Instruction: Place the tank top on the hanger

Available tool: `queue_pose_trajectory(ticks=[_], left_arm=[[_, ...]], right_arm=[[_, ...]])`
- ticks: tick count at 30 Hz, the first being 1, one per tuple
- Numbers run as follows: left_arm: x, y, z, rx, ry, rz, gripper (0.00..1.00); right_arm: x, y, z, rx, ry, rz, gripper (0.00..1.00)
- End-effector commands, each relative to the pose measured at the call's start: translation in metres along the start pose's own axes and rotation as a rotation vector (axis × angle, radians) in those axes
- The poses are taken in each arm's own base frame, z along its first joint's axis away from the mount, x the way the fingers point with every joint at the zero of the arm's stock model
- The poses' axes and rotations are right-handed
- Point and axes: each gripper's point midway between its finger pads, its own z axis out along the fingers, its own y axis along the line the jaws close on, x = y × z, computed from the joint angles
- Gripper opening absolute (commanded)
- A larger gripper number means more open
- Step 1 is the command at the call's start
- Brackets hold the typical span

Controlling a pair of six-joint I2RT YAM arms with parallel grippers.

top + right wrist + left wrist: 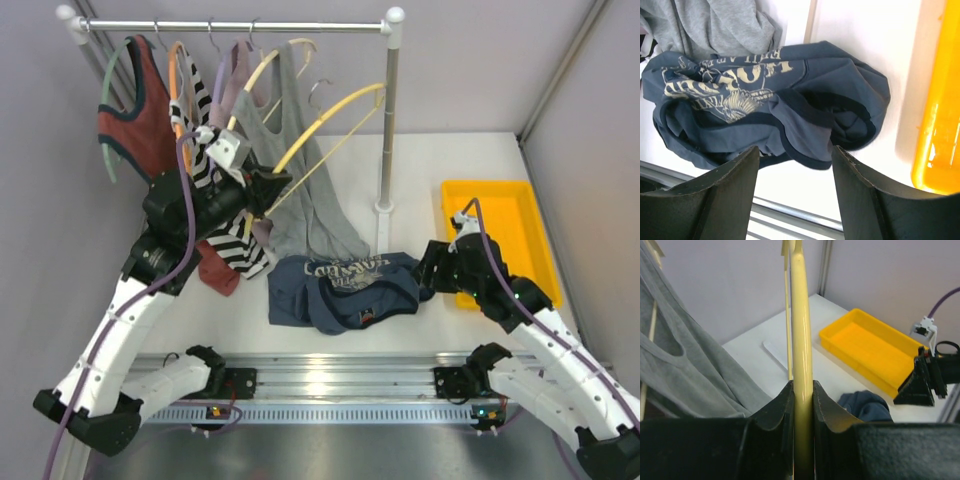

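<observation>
Crumpled on table (430, 160) near centre, pale print up: tank top (345, 290). Just right of it, poised over its dark-trimmed edge: right gripper (795, 155), jaws spread, grasping nothing. Further right, yellow tray (510, 215). Farther back on left, raised: left gripper (802, 390), clenched on arm of hanger (330, 115), well apart from tank top. Behind, grey tank top (310, 200) hanging from far rail (230, 25).
</observation>
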Motion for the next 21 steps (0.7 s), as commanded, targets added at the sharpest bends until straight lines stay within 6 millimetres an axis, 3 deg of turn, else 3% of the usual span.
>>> queue_pose_trajectory(ticks=[1, 7, 11, 17, 21], left_arm=[[0.01, -0.026, -0.028, 0.1, 0.03, -0.013, 0.0], [0.043, -0.051, -0.069, 0.164, 0.111, -0.094, 0.0], [0.048, -0.062, -0.091, 0.18, 0.116, -0.126, 0.0], [0.062, -0.069, -0.111, 0.178, 0.198, -0.161, 0.0], [0.071, -0.074, -0.12, 0.19, 0.255, -0.175, 0.0]], right_arm=[[0.014, -0.013, -0.01, 0.02, -0.007, 0.017, 0.6], [0.034, -0.01, -0.01, -0.027, 0.008, 0.084, 0.55], [0.053, -0.006, -0.002, -0.034, 0.043, 0.082, 0.52], [0.074, -0.004, 0.009, 0.05, 0.06, 0.035, 0.49], [0.075, -0.013, 0.017, 0.123, 0.022, 0.013, 0.49]])
